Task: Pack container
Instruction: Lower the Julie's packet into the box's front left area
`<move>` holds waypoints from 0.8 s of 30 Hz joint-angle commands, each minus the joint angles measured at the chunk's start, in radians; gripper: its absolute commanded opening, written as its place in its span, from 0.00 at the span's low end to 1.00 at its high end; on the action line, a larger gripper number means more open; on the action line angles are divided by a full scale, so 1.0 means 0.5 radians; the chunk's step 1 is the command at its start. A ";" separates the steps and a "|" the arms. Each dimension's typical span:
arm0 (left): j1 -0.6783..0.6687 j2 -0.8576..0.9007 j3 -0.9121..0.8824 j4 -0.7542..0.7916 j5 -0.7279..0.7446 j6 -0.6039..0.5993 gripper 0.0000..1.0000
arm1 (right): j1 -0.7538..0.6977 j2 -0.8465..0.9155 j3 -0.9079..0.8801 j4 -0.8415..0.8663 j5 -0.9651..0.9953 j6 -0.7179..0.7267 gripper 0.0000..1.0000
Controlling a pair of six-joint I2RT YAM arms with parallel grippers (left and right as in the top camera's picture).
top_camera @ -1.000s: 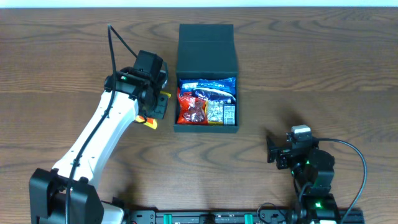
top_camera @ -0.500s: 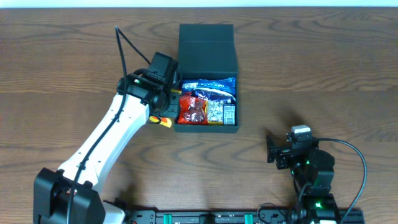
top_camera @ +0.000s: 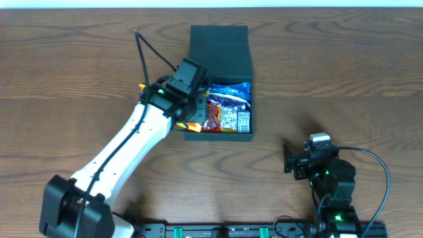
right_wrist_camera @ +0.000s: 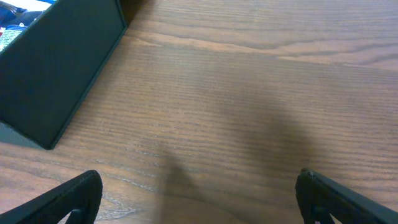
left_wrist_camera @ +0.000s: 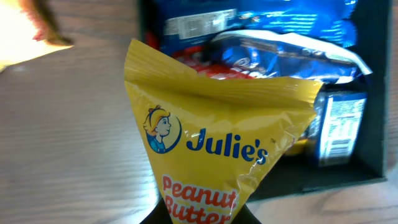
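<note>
The container [top_camera: 219,137] is a dark square box in the middle of the table, its flap lid [top_camera: 219,49] folded back, with several snack packets inside. My left gripper [top_camera: 191,114] hangs over the box's left edge, shut on a yellow Julie's Peanut Butter packet [left_wrist_camera: 217,149]. In the left wrist view the packet stands up from the left gripper [left_wrist_camera: 200,219] and hides most of the fingers. In the overhead view only an orange-yellow corner of the packet [top_camera: 193,126] shows. My right gripper [top_camera: 289,159] rests open, low over the table right of the box, holding nothing.
Inside the box lie a blue packet [top_camera: 231,89], a red one [top_camera: 213,119] and a small blue-and-white pack [top_camera: 243,120]. The box's outer wall [right_wrist_camera: 56,68] fills the upper left of the right wrist view. Bare wood lies between the fingers of the right gripper [right_wrist_camera: 199,199].
My left arm has carried the yellow packet rightward, from beside the box's left wall to over its left edge. The right arm has not moved.
</note>
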 commanded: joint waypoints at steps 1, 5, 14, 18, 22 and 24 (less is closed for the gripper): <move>-0.057 0.087 0.046 0.077 0.007 -0.108 0.13 | -0.013 -0.011 -0.008 -0.001 0.006 0.011 0.99; -0.121 0.153 0.046 0.172 0.005 -0.112 0.14 | -0.013 -0.011 -0.008 -0.002 0.005 0.011 0.99; -0.198 0.242 0.046 0.286 0.004 -0.112 0.16 | -0.013 -0.011 -0.008 -0.001 0.005 0.011 0.99; -0.228 0.266 0.046 0.334 -0.012 -0.112 0.16 | -0.013 -0.011 -0.008 -0.002 0.006 0.011 0.99; -0.233 0.266 0.046 0.375 -0.017 -0.112 0.15 | -0.013 -0.011 -0.008 -0.001 0.006 0.011 0.99; -0.233 0.266 0.046 0.396 -0.017 -0.112 0.16 | -0.013 -0.011 -0.008 -0.001 0.005 0.011 0.99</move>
